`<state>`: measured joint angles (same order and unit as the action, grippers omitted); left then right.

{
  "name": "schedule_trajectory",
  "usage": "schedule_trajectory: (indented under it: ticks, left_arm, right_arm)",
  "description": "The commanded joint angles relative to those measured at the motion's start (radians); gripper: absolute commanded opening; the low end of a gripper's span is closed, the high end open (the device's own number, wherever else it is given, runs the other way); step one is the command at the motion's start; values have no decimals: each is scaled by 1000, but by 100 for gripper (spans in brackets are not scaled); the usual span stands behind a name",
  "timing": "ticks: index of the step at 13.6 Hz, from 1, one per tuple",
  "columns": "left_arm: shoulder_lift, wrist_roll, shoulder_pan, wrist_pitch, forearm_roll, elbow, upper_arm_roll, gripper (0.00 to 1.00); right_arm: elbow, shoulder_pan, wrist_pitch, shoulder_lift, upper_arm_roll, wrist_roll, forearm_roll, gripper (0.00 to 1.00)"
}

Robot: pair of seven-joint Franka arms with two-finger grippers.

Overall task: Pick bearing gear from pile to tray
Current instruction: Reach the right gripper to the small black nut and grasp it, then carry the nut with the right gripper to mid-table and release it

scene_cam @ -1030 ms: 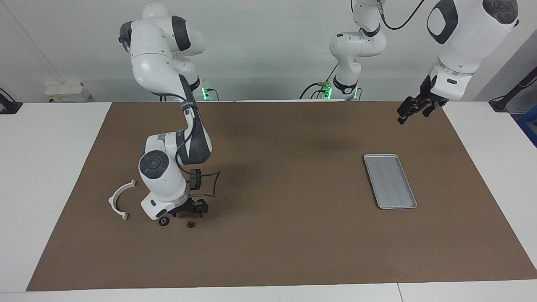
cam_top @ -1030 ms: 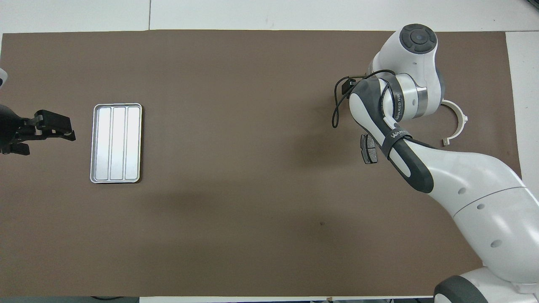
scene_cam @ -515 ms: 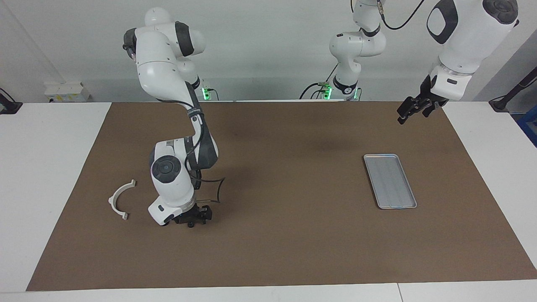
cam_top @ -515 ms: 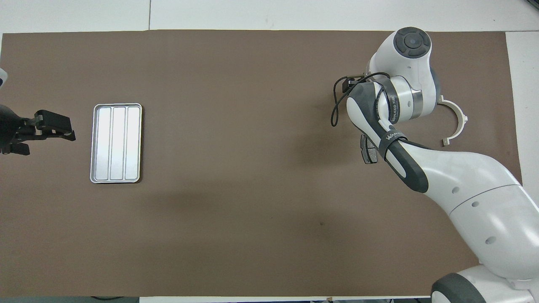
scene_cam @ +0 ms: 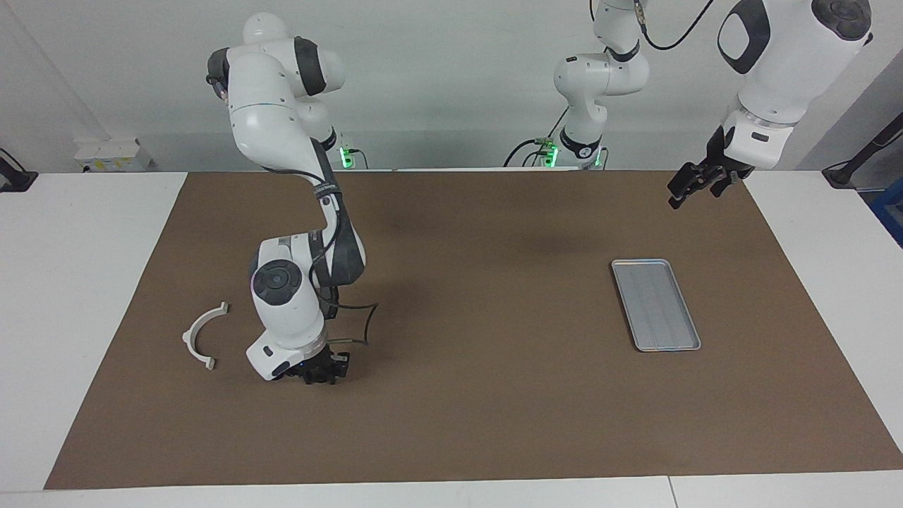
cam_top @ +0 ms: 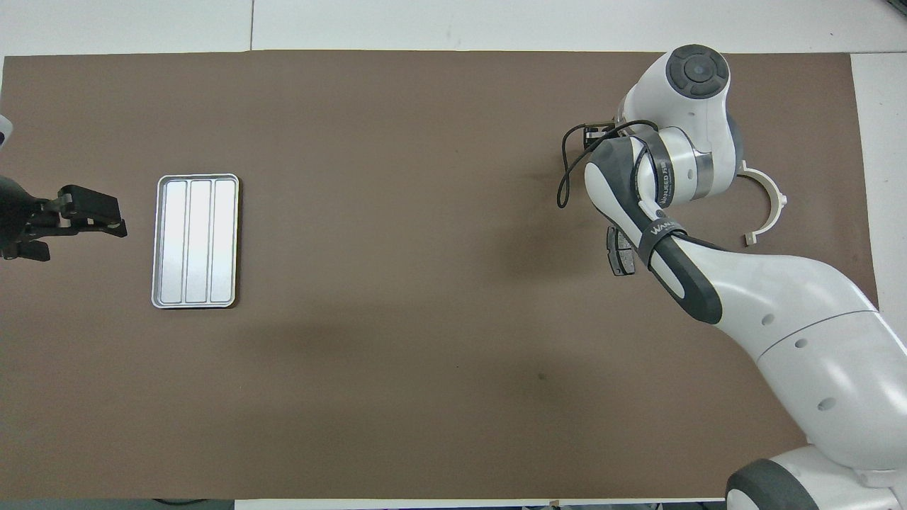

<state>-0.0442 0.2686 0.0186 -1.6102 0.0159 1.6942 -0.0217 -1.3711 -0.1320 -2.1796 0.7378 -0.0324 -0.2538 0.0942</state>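
Low at the right arm's end of the brown-matted counter (scene_cam: 451,423), beside the white half-ring bracket (scene_cam: 200,337), the right gripper (scene_cam: 319,375)'s grip can't be judged. Shallow silver-grey metal tray (scene_cam: 655,304) sits bare; the left gripper (scene_cam: 695,182) waits open near it.

The right hand (scene_cam: 319,374) is low over the mat (scene_cam: 451,395), covering both small black pieces.

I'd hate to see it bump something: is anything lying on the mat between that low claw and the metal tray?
Nothing visible: the brown mat lies bare between the right claw and the tray. The white bracket sits off that path, toward the right arm's end.
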Motion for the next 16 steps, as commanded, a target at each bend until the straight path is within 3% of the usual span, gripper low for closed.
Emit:
schedule_trajectory:
  ticks: [1,2,7,12,16]
  left_arm:
    - [-20,-11,0,15,-7,10,-1,100]
    - [-20,-11,0,15,-7,10,-1,100]
    - [-22,-11,0,15,-7,10,-1,100]
    - [-20,-11,0,15,-7,10,-1,100]
    - [-20,-11,0,15,-7,10,-1,100]
  right_arm:
    - [3,12,-16,15,-6,-27,4,6]
    - [1,12,-16,14,-6,-27,4,0]
    - [18,9,64,-7,-6,-25,13,0]
    - [55,-67,410,-231,-24,-36,-56,0]
    - [63,-196,540,-359,-26,-226,-80,0]
